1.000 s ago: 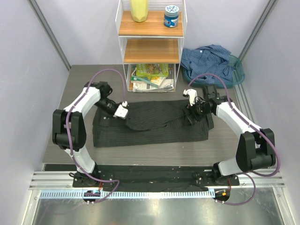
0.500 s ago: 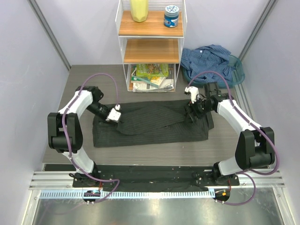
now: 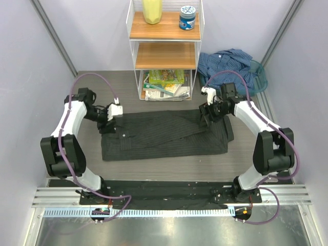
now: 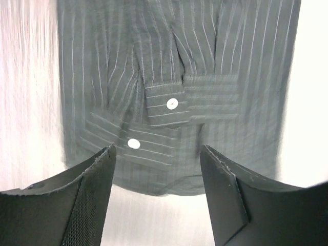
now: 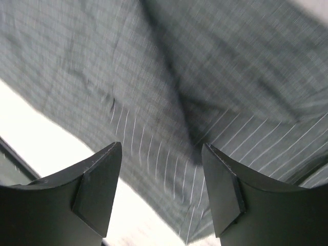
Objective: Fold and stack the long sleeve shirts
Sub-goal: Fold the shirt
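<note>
The dark charcoal pinstriped shirt lies partly folded flat across the table's middle, its sleeves laid over the body. My left gripper hovers at the shirt's left end, open and holding nothing. In the left wrist view the shirt fills the top, and two buttoned cuffs lie just beyond the left gripper. My right gripper is open over the shirt's far right part. In the right wrist view, striped cloth lies under the right gripper. The blue shirt sits crumpled at the back right.
A white wire shelf stands at the back centre with a yellow container and a blue-lidded jar on top and magazines at its foot. The blue shirt rests in a teal basket. Walls close in both sides.
My left gripper has opened, let go of the sleeve and drawn back left to the shirt's end. My right gripper has shifted slightly toward the far edge and narrowed a little.
</note>
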